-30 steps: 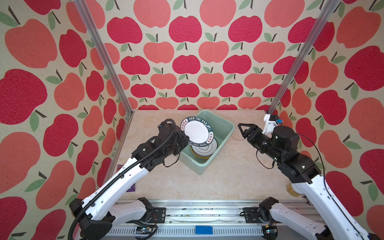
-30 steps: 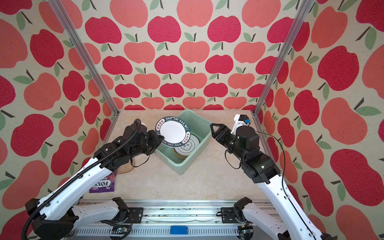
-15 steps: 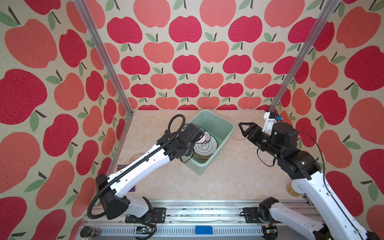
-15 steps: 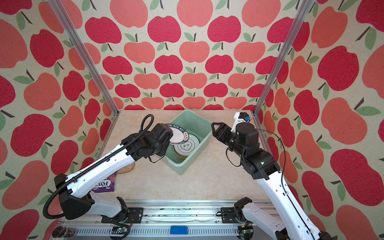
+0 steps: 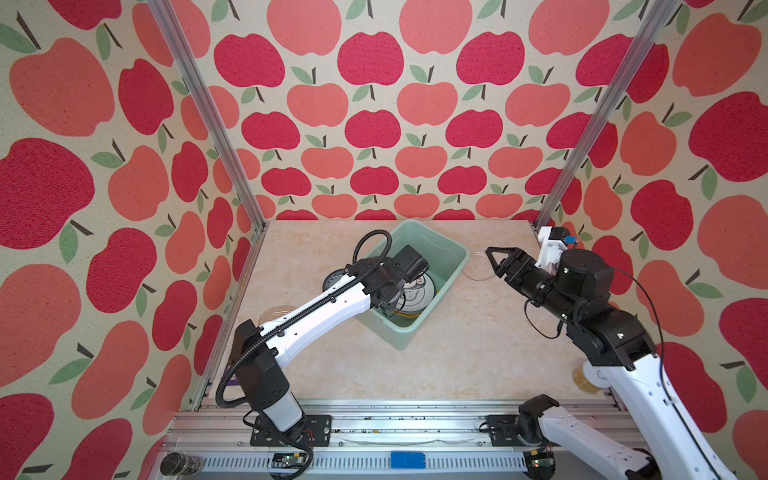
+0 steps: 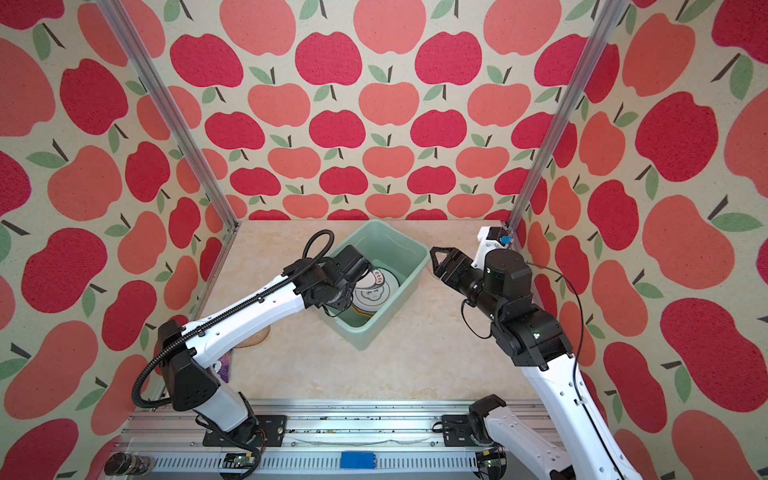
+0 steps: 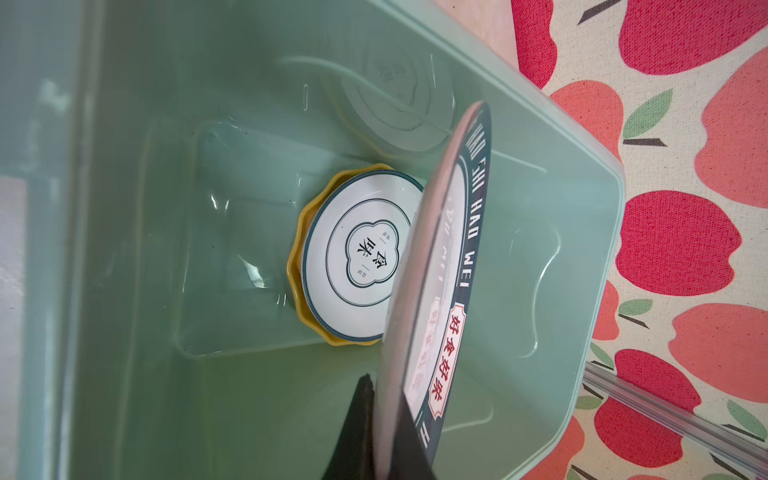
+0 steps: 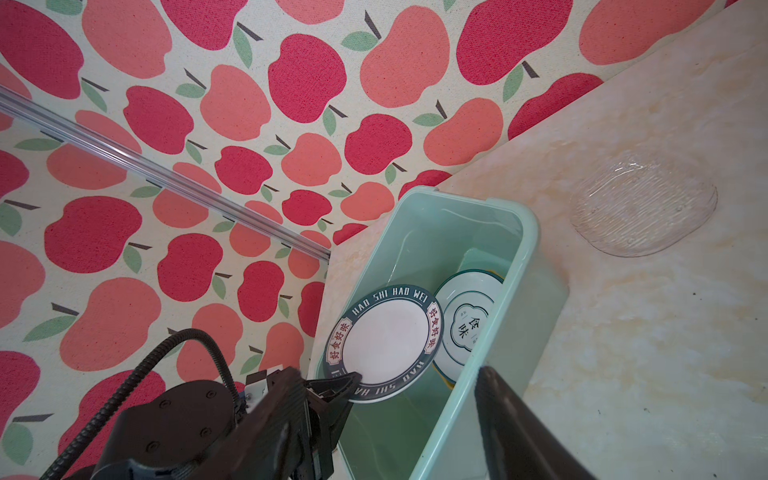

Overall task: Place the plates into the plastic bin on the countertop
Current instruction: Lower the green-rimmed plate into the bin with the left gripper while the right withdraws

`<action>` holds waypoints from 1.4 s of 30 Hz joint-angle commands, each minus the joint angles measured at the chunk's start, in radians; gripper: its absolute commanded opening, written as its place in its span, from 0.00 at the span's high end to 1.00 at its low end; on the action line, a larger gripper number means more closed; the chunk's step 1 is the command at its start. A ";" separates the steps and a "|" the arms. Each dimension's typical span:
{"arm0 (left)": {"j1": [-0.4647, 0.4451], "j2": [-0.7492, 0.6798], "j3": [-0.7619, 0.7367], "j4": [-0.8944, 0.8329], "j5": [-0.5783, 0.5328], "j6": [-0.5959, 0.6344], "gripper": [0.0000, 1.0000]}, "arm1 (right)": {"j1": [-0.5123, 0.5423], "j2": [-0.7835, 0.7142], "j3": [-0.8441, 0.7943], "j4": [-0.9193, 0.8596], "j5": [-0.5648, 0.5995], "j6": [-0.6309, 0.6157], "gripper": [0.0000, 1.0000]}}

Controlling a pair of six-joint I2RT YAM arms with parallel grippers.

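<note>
The left gripper (image 8: 351, 384) was clamped on the near rim of the lettered plate (image 8: 386, 340), a white dish with a dark band reading "HAO SHI HAO WEI". One finger lay on each face of the plate. The plate was tilted, with its far edge lowered, and was positioned inside the plastic bin (image 5: 415, 332). Whether it touched the dishes beneath could not be determined.

Below it, the emblem plate (image 7: 365, 257) lay flat on the yellow scalloped plate (image 7: 297, 266). Both rested on the bin floor near one end wall.

The bin stood at an angle on the countertop (image 5: 457, 365), towards the back wall.

The right gripper (image 5: 492, 262) was empty, with its jaws spread wide. It hovered above the countertop just beside the right corner of the bin, tips pointing towards the bin. The clear glass plate (image 8: 644, 208) lay flat on the countertop near this gripper, outside the bin and apart from its wall.
</note>
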 commanded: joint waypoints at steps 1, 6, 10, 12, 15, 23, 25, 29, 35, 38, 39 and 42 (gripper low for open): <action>0.003 0.038 0.038 -0.013 -0.016 -0.019 1.00 | -0.010 -0.015 -0.019 -0.008 -0.017 -0.028 0.30; 0.008 0.093 0.058 0.012 -0.006 -0.010 1.00 | -0.048 -0.024 -0.029 -0.020 -0.046 -0.029 0.30; 0.017 0.130 0.069 0.017 0.000 -0.007 1.00 | -0.094 -0.033 -0.029 -0.034 -0.086 -0.029 0.30; 0.022 0.143 0.071 0.018 -0.002 0.002 1.00 | -0.112 -0.036 -0.033 -0.038 -0.103 -0.028 0.29; 0.029 0.160 0.071 0.029 -0.002 0.014 1.00 | -0.130 -0.040 -0.039 -0.044 -0.118 -0.026 0.30; 0.038 0.198 0.067 0.047 0.007 0.029 1.00 | -0.145 -0.038 -0.044 -0.050 -0.127 -0.022 0.30; 0.041 0.207 0.068 0.048 0.005 0.037 1.00 | -0.145 -0.037 -0.046 -0.047 -0.125 -0.021 0.30; 0.046 0.220 0.066 0.054 0.005 0.047 1.00 | -0.147 -0.027 -0.043 -0.044 -0.131 -0.021 0.30; 0.049 0.236 0.062 0.076 0.008 0.060 1.00 | -0.148 -0.023 -0.040 -0.051 -0.133 -0.023 0.29; 0.054 0.247 0.061 0.082 0.012 0.068 0.98 | -0.153 -0.025 -0.040 -0.054 -0.132 -0.022 0.29; 0.054 0.249 0.060 0.085 0.014 0.071 0.96 | -0.154 -0.026 -0.042 -0.054 -0.132 -0.023 0.30; 0.055 0.255 0.062 0.082 0.020 0.080 0.91 | -0.156 -0.031 -0.041 -0.058 -0.132 -0.021 0.30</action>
